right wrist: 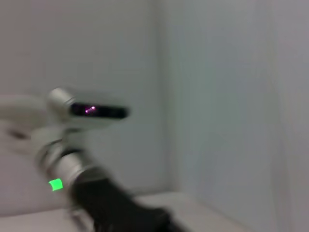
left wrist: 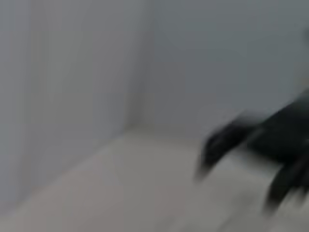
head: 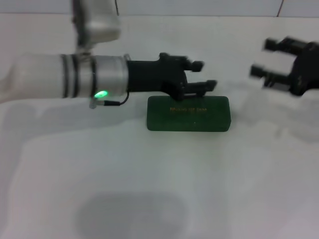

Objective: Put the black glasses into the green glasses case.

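The green glasses case [head: 188,113] lies closed on the white table, gold lettering up. My left gripper [head: 203,74] is open and empty, just behind and above the case's far edge, its lower finger over the lid's back rim. My right gripper [head: 264,58] is open and empty, in the air to the right of the case and well apart from it; it also shows as a dark blur in the left wrist view [left wrist: 241,145]. The black glasses are not in view.
The white table [head: 149,174] spreads in front of the case, with a faint grey shadow patch [head: 129,214] near its front. A pale wall stands behind. The left arm [right wrist: 67,164] with its green light shows in the right wrist view.
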Robot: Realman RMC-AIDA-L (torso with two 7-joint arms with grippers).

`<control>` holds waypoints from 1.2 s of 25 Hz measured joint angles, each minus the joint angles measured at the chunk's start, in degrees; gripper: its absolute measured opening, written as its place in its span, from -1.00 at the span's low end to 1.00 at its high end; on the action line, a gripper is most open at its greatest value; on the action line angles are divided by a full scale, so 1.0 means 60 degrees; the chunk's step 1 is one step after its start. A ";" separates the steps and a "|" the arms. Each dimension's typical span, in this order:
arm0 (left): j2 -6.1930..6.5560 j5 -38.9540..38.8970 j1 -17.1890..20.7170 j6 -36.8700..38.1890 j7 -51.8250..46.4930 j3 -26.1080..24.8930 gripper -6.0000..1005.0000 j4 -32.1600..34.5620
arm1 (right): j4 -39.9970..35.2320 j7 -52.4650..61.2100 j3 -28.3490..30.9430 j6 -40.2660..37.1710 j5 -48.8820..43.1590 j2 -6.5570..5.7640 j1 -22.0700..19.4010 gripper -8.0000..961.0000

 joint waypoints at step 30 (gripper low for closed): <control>0.0447 -0.1573 0.2139 0.4676 0.2120 -0.1384 0.20 0.0977 | -0.0110 -0.0470 -0.1307 -0.0835 -0.0665 0.0603 0.0742 0.49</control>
